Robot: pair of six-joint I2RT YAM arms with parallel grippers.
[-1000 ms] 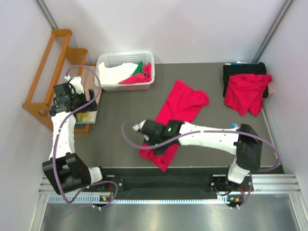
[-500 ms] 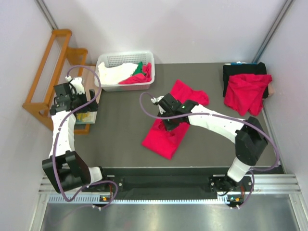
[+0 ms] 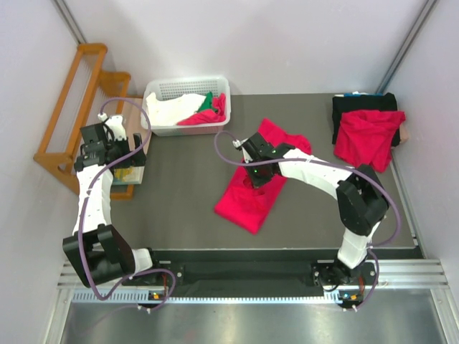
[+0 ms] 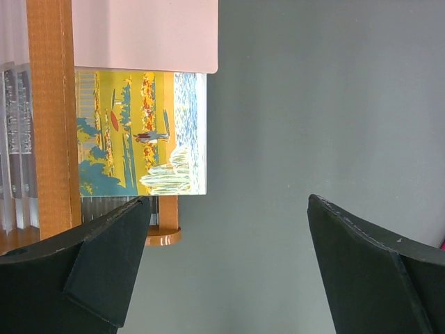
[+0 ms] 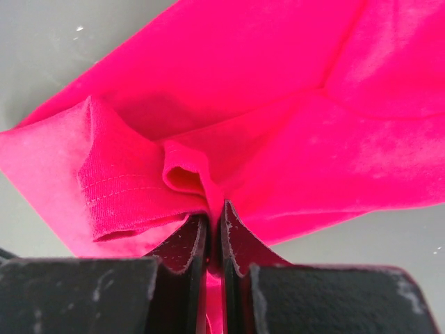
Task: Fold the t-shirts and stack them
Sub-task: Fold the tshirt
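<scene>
A crimson t-shirt [image 3: 252, 197] lies on the grey table [image 3: 179, 186] at the middle, partly folded over itself. My right gripper [image 3: 256, 170] is over its middle, shut on a fold of its hem [image 5: 198, 177], the cloth pinched between the fingers [image 5: 182, 240]. A second red t-shirt [image 3: 367, 137] lies crumpled at the far right on a black cloth [image 3: 362, 102]. More red cloth [image 3: 208, 116] is in the white basket [image 3: 159, 92]. My left gripper [image 4: 226, 278] is open and empty at the table's left edge, far from the shirts.
The basket at the back left also holds a white cloth [image 3: 172, 111] and a small green cloth [image 3: 206, 102]. A wooden rack [image 3: 72, 93] stands off the left edge, with a printed yellow box [image 4: 142, 132] beside it.
My right gripper has carried the shirt's near edge away from the arms, folding it over the middle of the shirt. The left arm has not moved.
</scene>
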